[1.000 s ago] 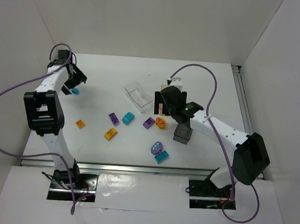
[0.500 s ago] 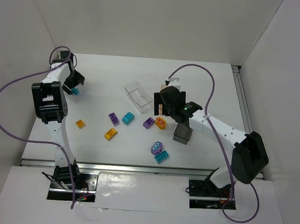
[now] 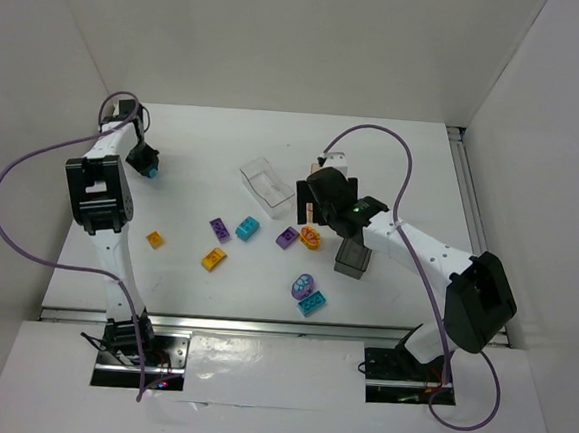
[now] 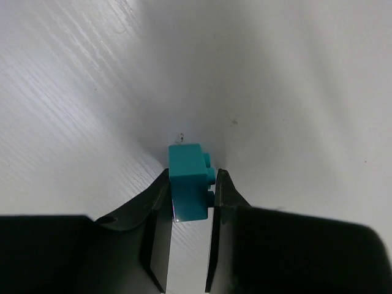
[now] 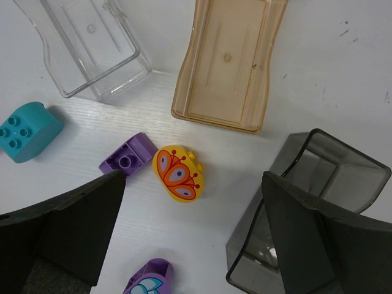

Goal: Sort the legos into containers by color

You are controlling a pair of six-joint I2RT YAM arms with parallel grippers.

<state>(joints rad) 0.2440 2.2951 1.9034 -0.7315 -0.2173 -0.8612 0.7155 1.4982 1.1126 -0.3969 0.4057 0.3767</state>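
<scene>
Three containers (image 3: pixel 268 185) sit near three teal, three purple, three yellow-orange legos (image 3: pixel 247 228).

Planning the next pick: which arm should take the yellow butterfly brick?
Right. The right gripper hovers open over the yellow butterfly brick; the left gripper is shut on a teal brick.
</scene>
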